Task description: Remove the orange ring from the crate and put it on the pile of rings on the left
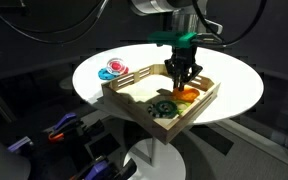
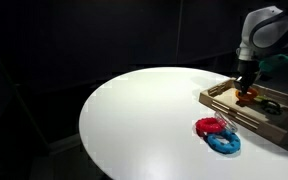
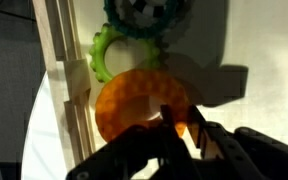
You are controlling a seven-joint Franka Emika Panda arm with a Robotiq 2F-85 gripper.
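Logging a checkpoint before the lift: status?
Gripper down in crate, at orange ring; grip unclear. Ring inside crate. Green rings close beside it. Pile of rings outside crate.

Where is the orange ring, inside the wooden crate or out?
Inside. The orange plastic ring lies on the floor of the slatted wooden crate, next to a green ring, with the claw right above it.

- My gripper [image 2: 246, 88] hangs low inside the wooden crate [image 2: 216, 97], right over the orange ring [image 2: 250, 98].
- The red-and-blue pile of rings [image 2: 217, 136] sits on the white table [image 2: 134, 120], just beside the crate.
- The jaws are too small to read.
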